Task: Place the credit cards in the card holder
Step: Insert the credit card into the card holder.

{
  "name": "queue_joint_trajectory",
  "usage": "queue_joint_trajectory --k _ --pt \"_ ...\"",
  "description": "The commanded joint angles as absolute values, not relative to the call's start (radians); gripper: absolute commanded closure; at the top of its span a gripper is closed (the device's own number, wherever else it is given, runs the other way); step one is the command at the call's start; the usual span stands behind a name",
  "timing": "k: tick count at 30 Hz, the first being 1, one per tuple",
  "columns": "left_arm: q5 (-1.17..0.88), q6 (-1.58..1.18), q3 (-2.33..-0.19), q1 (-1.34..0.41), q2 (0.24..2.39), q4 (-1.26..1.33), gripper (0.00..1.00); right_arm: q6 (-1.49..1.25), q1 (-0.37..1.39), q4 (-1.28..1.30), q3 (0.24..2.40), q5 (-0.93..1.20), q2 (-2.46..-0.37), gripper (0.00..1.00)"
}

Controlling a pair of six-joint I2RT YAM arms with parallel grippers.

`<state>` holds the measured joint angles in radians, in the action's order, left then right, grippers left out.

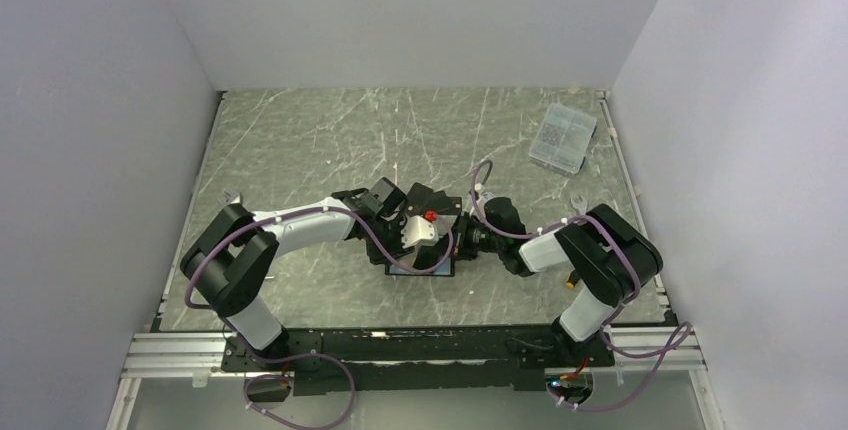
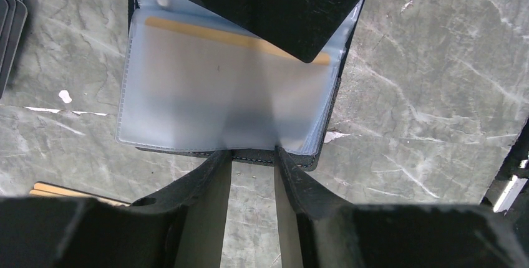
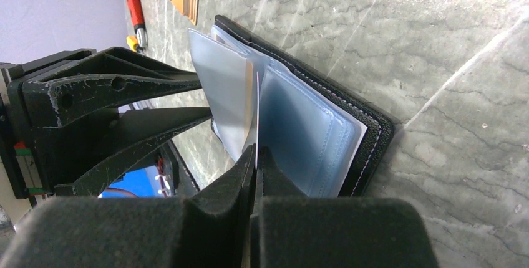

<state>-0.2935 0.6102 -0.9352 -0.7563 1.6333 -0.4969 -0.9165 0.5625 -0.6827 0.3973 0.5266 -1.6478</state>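
Firstly, left hand (image 2: pixel 251 151): jaws part-way apart, with bare tabletop (image 1: pixel 300 140) showing between them. Its fingers (image 2: pixel 209 181) touch one edge of the card holder (image 3: pixel 374 134).
Stacked dark cards (image 2: pixel 9 31): flat on the tabletop just beside the card holder, cut off by the edge of the left wrist view.
Card holder: about midway between the tabletop's left and right edges, nearer the near edge than the far one. It lies open and flat, inside facing up. Its longer side runs crosswise to the left hand's fingers. From above, the arms cover most of it.
Sleeves (image 2: pixel 206 93): clear plastic pockets fanned over the card holder, with one leaf lifted at the left hand's tips.
Orange-gold card (image 2: pixel 206 30): inside a sleeve, tilted up with the lifted leaf, with its long axis along the card holder's longer side. Only a strip of it shows.
Held card (image 3: pixel 256 106): thin and seen edge-on, standing upright in line with the right hand's fingers. Its free end points in among the sleeves. Its colour cannot be told.
Right hand (image 3: pixel 256 153): clamped tight on the held card.
Clear plastic box (image 1: pixel 563 137): near the far right corner, well apart.
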Motion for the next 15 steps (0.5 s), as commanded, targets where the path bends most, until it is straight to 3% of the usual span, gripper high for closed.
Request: queue_joint_trajectory --k 1,9,15 --pt "-0.307 0.624 -0.929 -0.759 1.617 -0.533 0.64 -0.879 0.572 -0.668 0.428 0.483 -1.641 1.00" --pt "-0.321 0.614 -0.971 -0.757 1.570 -0.617 0.62 -0.882 0.573 -0.677 0.425 0.487 -1.646 1.00" --pt "-0.320 0.673 -0.996 -0.736 1.567 -0.650 0.46 -0.881 0.573 -0.671 0.420 0.484 -1.638 1.00"
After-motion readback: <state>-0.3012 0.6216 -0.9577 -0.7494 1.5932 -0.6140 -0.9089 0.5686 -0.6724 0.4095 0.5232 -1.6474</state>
